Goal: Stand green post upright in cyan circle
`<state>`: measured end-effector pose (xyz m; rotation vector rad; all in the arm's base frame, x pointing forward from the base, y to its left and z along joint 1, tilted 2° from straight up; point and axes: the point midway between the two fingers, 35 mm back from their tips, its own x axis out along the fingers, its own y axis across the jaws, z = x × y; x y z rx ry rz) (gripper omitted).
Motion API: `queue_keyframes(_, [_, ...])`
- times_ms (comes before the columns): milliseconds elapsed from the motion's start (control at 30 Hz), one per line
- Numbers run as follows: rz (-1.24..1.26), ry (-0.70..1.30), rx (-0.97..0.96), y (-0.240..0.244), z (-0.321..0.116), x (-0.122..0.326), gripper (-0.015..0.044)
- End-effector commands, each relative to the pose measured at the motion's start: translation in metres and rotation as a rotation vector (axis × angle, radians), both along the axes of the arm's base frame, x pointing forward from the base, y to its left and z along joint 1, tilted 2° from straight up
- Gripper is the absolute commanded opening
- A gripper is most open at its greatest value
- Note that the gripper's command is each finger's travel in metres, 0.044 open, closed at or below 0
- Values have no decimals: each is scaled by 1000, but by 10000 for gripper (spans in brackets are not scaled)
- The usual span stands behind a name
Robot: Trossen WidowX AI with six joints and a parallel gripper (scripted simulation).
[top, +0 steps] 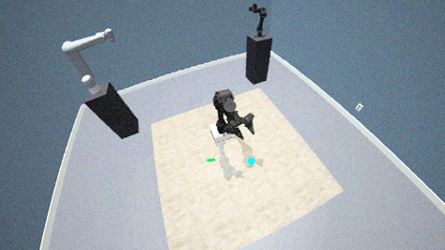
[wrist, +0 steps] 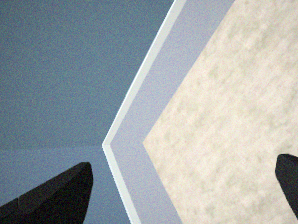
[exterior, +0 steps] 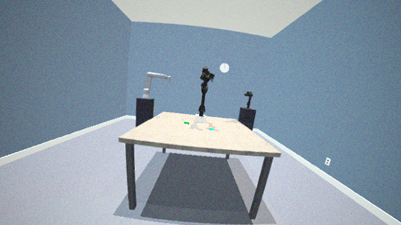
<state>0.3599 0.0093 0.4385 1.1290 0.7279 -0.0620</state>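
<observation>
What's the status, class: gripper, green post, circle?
Gripper open, raised high, holding nothing. Green post lying flat, apart from cyan circle. Nothing between them.

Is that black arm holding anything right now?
No. The gripper is open with nothing between its fingers, raised high above the table. The green post lies on the tabletop, untouched.
</observation>
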Motion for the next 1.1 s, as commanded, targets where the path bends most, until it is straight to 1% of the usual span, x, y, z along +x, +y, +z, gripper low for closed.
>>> queue_keyframes(0, [4,0,-11,-1,-2,0,374])
queue_keyframes(67, [37,1,-99,-11,-15,4,321])
queue_keyframes(167, [123,13,-293,-32,-45,9,242])
queue_keyframes(200, [155,20,-355,-39,-55,9,233])
queue_keyframes(367, [347,74,-645,-75,-109,6,233])
queue_keyframes(500, [536,130,-841,-103,-153,-4,233])
queue_keyframes(800, [890,212,-1067,-141,-219,-35,233])
queue_keyframes(1067, [1265,244,-1181,-165,-276,-75,233])
